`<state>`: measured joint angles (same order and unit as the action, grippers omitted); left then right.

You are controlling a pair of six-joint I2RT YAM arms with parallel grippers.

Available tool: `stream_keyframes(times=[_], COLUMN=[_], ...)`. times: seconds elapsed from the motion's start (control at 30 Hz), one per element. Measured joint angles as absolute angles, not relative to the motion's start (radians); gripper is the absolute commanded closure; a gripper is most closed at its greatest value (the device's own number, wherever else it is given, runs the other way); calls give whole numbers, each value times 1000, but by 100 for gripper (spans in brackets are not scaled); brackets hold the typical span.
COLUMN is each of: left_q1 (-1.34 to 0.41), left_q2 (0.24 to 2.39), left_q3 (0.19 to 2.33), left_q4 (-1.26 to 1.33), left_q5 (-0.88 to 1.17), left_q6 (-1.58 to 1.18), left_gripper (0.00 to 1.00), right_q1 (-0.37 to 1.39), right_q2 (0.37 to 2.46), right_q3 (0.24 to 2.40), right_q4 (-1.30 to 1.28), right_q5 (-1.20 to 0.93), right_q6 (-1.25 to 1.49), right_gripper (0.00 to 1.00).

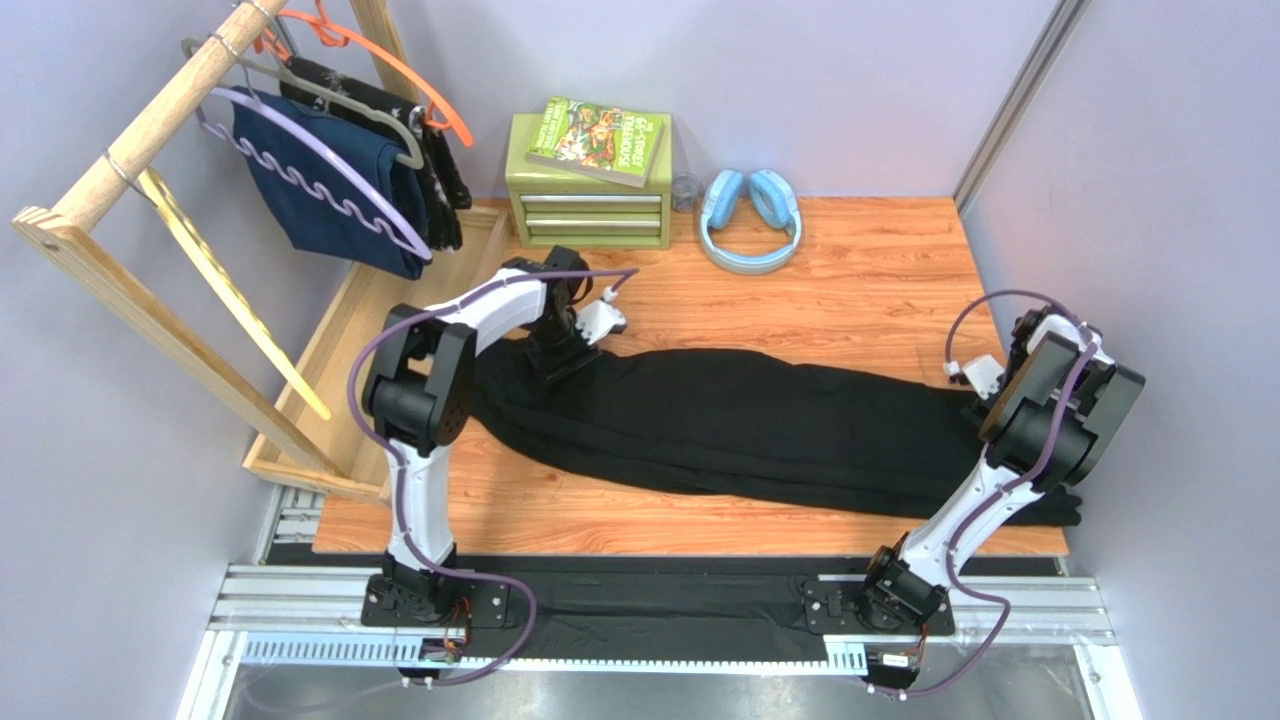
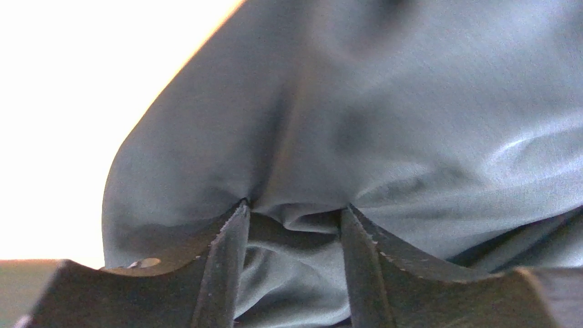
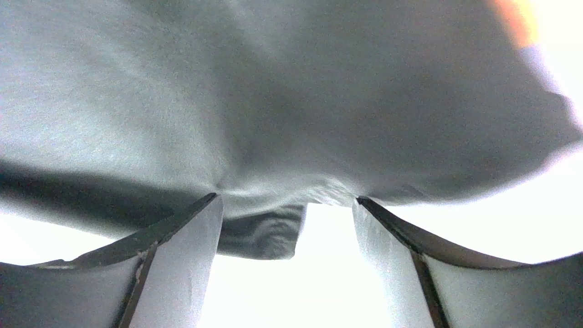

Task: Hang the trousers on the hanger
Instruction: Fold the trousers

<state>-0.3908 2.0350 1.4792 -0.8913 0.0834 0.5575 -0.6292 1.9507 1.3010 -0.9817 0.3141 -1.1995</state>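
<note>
The black trousers (image 1: 751,428) lie flat across the wooden table, from centre left to the right front corner. My left gripper (image 1: 559,365) rests on their left end. In the left wrist view its jaws (image 2: 294,208) stand apart, pressed into the trousers (image 2: 410,102), with a fold of cloth bunched between the fingers. My right gripper (image 1: 984,393) is at the right end. Its jaws (image 3: 287,199) stand apart with their tips against the edge of the trousers (image 3: 274,89). The lavender hanger (image 1: 323,173) hangs on the rack at the far left, over a navy garment (image 1: 334,192).
A wooden rack (image 1: 158,113) with a tray base (image 1: 353,323) stands at the left. It also carries an orange hanger (image 1: 398,68) and a grey hanger (image 1: 361,113). A green drawer box (image 1: 589,203) with a book on it and blue headphones (image 1: 751,222) sit at the back.
</note>
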Motion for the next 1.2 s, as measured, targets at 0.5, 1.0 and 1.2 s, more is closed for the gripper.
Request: stream_keyframes(times=[0.5,1.0,1.2], left_q1=[-397,-252,-263], left_q2=[2079,2056,1998], left_q3=[1598,1490,1501], left_q4=[-918,-962,-1016], left_q5=[71,-87,64], left_q6=[556,557,570], left_gripper=[55,51,43], right_q1=[-560,-573,-564], right_q2=[1904,1952,2030], right_q3=[1466,1583,1728], right_q4=[-1193,-1252,-1276], right_q5=[102,23,-37], right_q6=[-1028,-904,-863], right_gripper=[30,34,32])
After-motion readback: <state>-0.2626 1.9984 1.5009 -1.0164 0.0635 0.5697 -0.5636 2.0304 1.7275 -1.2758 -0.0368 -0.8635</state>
